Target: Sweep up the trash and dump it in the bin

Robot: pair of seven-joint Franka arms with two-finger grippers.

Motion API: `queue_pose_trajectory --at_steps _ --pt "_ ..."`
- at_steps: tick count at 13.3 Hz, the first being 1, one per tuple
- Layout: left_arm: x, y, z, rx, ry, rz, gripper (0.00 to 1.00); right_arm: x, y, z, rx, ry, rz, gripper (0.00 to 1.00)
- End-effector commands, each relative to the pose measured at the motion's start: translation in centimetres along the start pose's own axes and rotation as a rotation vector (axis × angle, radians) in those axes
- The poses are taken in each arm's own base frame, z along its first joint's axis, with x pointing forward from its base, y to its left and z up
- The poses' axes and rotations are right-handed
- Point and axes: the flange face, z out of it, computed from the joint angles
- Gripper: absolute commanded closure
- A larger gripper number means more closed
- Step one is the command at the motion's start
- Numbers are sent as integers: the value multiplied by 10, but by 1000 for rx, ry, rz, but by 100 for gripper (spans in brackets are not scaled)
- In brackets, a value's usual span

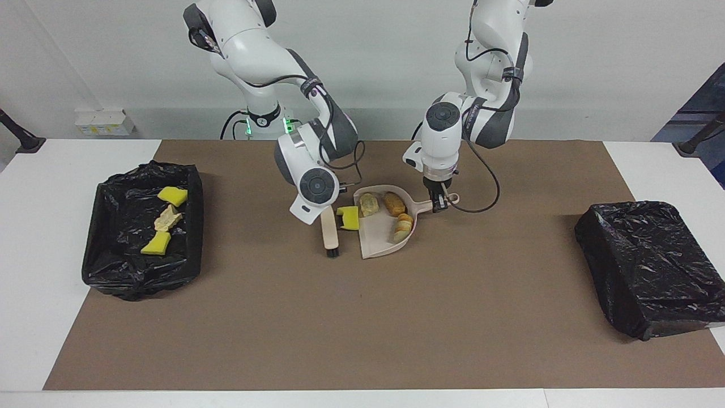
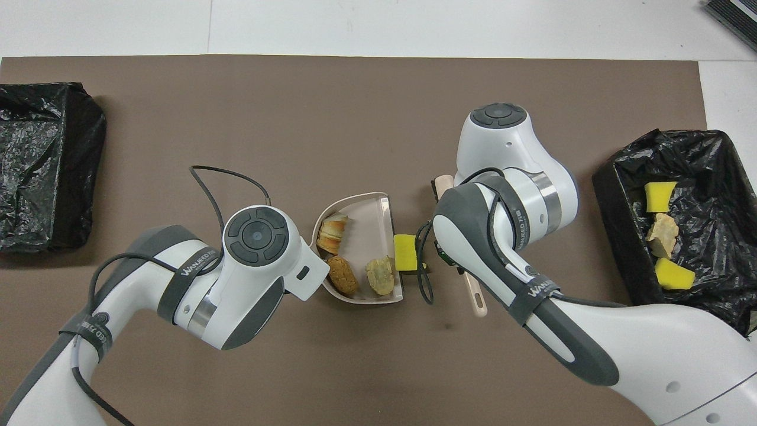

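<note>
Three scraps (image 1: 391, 211) in your dustpan (image 1: 378, 241), L gripper (image 1: 437, 205) clamped on its handle; yellow chunk (image 1: 348, 218) at the lip; R gripper (image 1: 324, 211) grips brush (image 1: 330, 233). Bins (image 1: 141, 229) at both ends.

Dustpan (image 1: 380, 241): smooth matt beige plastic. Bin liners (image 1: 116, 263): glossy crinkled black plastic film. Mat (image 1: 340, 328): matt brown paper. Sponge scrap (image 1: 349, 218): porous yellow foam. Arm shells: glossy white plastic.

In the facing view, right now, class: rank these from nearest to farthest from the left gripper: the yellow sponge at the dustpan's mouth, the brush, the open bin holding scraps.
From the left gripper, on the dustpan handle:
1. Yellow sponge, at the dustpan's mouth.
2. Brush, beside the sponge.
3. Open bin, at the right arm's end.
</note>
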Motion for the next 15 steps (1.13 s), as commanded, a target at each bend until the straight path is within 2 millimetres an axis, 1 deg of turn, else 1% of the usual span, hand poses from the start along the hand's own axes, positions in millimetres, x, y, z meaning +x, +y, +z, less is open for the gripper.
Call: queue_pose_trajectory --at_steps 1,3,5,8,9,10,11,12,14,15 --pt "-5 10 -2 -22 0 13 100 -14 -35 -2 99 16 1 100" --pt "-6 9 -2 -23 0 6 100 -18 -58 -4 164 24 -11 100" --pt "-8 8 -1 -26 -2 6 100 -20 -69 -3 182 50 -29 100" --pt "-14 3 0 -24 2 10 100 -20 -53 4 152 39 -45 100" --pt "-22 -4 2 -31 9 28 100 -18 -42 3 121 39 -38 100" --pt "-28 -8 4 -46 29 29 100 -14 -30 -1 92 36 -22 100" --pt "-29 -10 2 -47 42 32 100 -14 -24 -13 80 42 -18 100" --pt "-35 -14 3 -49 44 29 100 -14 -18 -18 80 40 -8 100" --pt "-38 -18 3 -56 66 30 100 -12 -12 -17 84 39 4 100" --pt "-45 -24 7 -72 85 34 100 -12 -13 -17 80 37 6 100"
